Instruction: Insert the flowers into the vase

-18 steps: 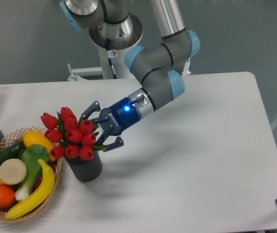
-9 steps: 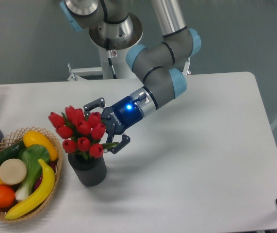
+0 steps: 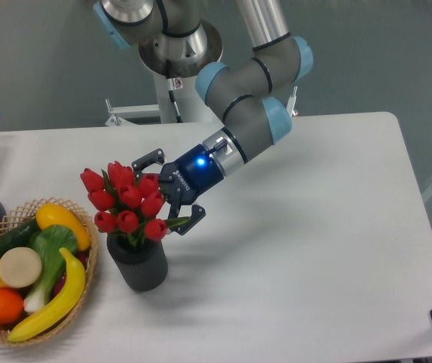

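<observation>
The flowers [image 3: 128,201] are sitting with their stems in the vase [image 3: 138,263], near the basket [image 3: 85,278]. The gripper [image 3: 166,195] is hanging beside the buds, jaws apart. Backing straight off, without brushing the leaves, looks the safest finish.

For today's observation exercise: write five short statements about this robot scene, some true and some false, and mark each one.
1. The flowers stand in the vase. True.
2. The vase lies on its side. False: it stands upright on the table.
3. The gripper is right beside the flowers, jaws spread. True.
4. The basket holds only flowers. False: it holds toy fruit and vegetables.
5. The basket is to the right of the vase in the picture. False: it is left.
</observation>
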{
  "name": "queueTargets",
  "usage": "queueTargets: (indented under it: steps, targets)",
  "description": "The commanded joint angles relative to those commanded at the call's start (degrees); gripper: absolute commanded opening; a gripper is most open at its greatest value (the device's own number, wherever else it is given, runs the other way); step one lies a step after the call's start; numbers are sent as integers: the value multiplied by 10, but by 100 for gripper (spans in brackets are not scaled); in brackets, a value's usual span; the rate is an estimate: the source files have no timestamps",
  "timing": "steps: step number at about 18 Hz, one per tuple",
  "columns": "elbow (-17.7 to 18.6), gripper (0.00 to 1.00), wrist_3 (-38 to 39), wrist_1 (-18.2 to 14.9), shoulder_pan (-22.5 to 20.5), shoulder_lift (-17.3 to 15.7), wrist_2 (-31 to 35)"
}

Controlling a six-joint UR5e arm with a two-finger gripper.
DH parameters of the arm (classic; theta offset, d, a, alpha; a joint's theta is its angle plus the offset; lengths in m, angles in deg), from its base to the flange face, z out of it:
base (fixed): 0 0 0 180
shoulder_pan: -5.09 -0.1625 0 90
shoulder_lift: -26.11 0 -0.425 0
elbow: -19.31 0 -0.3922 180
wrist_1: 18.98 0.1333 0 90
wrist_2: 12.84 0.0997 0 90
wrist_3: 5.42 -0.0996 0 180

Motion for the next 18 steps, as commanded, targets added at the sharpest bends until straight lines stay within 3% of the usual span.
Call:
queueTargets:
  steps: [12,18]
  targets:
    - [-4,100,1,0,-13,-51,105]
    - [-6,100,-1,1,-13,-53,138]
